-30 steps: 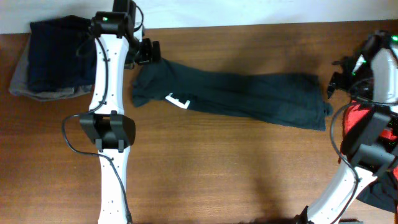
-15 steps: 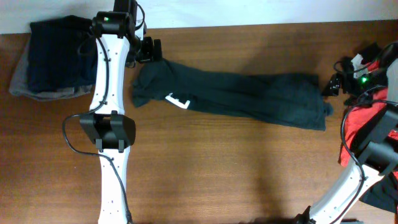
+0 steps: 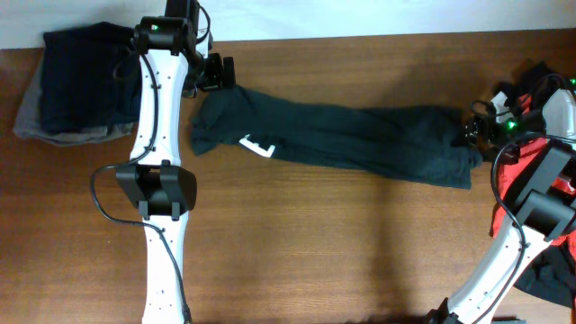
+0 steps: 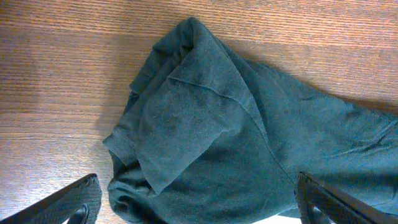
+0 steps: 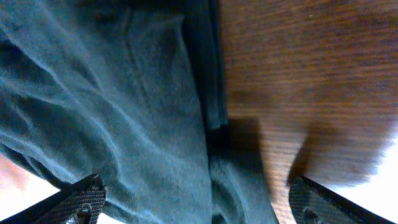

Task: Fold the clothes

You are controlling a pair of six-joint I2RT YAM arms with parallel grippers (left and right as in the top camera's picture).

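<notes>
The long blackish-green garment (image 3: 360, 139) lies stretched across the table, with a white stripe mark (image 3: 257, 145) near its left end. My left gripper (image 3: 216, 74) is open just above the garment's left end. In the left wrist view its fingers (image 4: 81, 199) straddle the bunched sleeve end of the garment (image 4: 205, 118). My right gripper (image 3: 472, 131) is open over the garment's right end. In the right wrist view its fingers (image 5: 84, 199) stand wide over the garment's edge (image 5: 124, 112) and hold nothing.
A stack of navy and grey pieces (image 3: 76, 90) sits at the far left back. A red shirt (image 3: 517, 171) lies at the right edge under the right arm, and a black piece (image 3: 551, 270) lies below it. Bare wood table (image 3: 315, 243) fills the front.
My right gripper has swung left and down from beside the table's right edge onto the garment's right end. The left arm and the garment have not moved.
</notes>
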